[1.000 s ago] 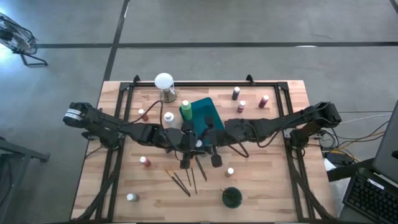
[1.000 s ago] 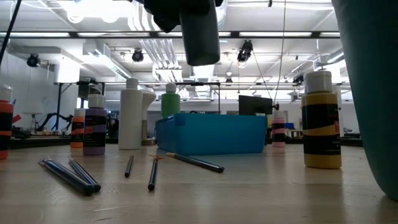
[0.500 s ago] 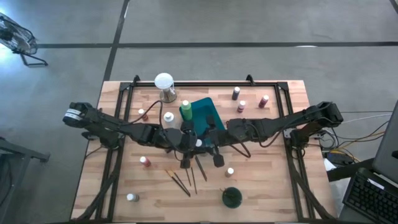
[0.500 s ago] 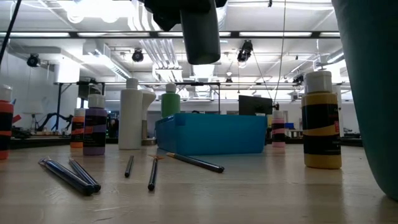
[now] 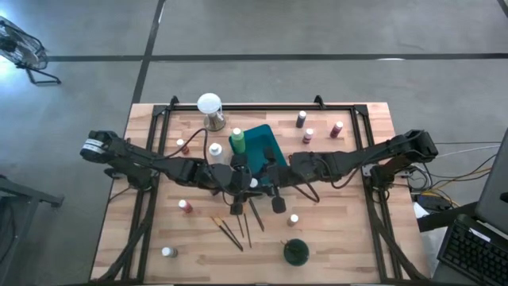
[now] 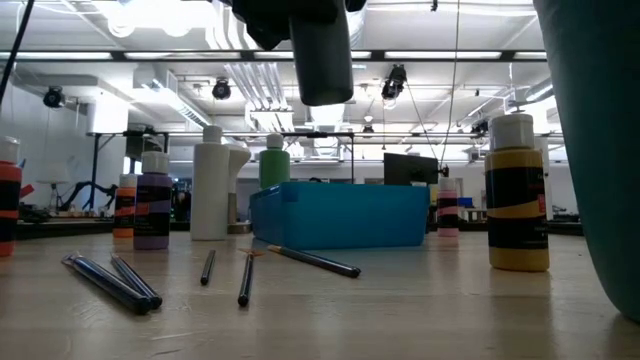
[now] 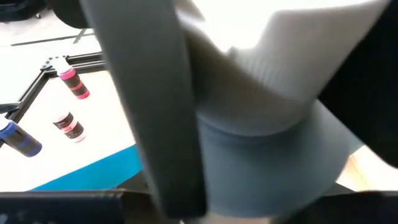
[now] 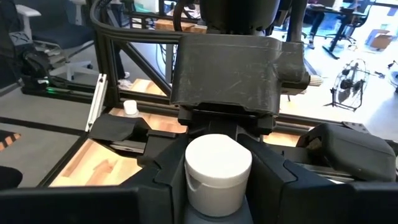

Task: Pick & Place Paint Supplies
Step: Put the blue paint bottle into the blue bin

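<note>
High view: left gripper (image 5: 236, 202) and right gripper (image 5: 275, 200) are met at the tabletop's middle, just off the tray's (image 5: 266, 141) near edge. Next to nothing has moved in the last second.

Low view: brushes (image 6: 245, 275) are laid before the tray, unchanged.

Left wrist view: a white-capped bottle (image 7: 267, 93) is seen hard against the camera; the left gripper's grip cannot be told.

Right wrist view: the bottle is pinched between the right gripper's fingers (image 8: 280, 186), facing the left arm. A hand-over is judged paused, with placing not yet done.
</note>
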Controlling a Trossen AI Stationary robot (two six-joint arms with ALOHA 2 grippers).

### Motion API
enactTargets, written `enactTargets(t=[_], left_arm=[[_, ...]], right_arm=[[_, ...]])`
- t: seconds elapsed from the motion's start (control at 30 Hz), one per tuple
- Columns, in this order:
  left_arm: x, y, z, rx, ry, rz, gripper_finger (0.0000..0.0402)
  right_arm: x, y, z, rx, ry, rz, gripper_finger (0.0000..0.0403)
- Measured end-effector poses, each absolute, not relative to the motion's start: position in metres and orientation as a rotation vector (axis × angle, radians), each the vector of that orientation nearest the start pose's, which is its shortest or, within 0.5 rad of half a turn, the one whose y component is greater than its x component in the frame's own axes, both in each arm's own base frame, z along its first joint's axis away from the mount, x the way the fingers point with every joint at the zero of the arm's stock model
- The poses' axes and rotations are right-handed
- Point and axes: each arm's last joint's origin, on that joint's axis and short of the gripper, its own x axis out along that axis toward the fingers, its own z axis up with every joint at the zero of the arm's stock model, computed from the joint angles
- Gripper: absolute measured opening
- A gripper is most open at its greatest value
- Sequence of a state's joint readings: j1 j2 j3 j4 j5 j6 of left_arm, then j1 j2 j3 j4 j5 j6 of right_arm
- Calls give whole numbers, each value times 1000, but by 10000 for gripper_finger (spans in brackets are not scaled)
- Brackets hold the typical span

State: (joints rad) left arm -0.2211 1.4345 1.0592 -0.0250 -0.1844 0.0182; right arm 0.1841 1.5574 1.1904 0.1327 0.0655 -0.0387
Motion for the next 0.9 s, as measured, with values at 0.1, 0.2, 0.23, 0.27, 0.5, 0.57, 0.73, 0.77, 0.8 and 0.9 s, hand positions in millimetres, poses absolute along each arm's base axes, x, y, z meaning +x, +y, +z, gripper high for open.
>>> enactTargets(t=[0.1, 0.2, 0.23, 0.27, 0.5, 0.57, 0.73, 0.77, 0.8, 0.9], left_arm=[[316, -66, 294, 101, 392, -43, 189], [316, -65, 295, 96, 386, -40, 213], [316, -65, 297, 92, 381, -36, 221], [315, -65, 299, 92, 372, -28, 228], [300, -58, 314, 92, 357, 106, 276], [293, -56, 317, 80, 374, 136, 281], [274, -53, 320, 44, 381, 224, 280], [271, -54, 319, 50, 377, 258, 279], [268, -54, 317, 60, 367, 300, 279], [261, -59, 313, 107, 341, 402, 275]], right_arm=[[355, 64, 313, -67, 231, 118, 112], [353, 63, 315, -60, 228, 109, 112], [352, 63, 317, -57, 226, 105, 112], [350, 62, 319, -55, 227, 94, 112], [326, 54, 333, -72, 212, -12, 112], [318, 49, 335, -73, 195, -54, 112], [305, 25, 328, -64, 151, -155, 112], [304, 18, 324, -60, 140, -175, 112], [304, 11, 320, -57, 134, -198, 112], [304, -12, 308, -41, 117, -258, 112]])
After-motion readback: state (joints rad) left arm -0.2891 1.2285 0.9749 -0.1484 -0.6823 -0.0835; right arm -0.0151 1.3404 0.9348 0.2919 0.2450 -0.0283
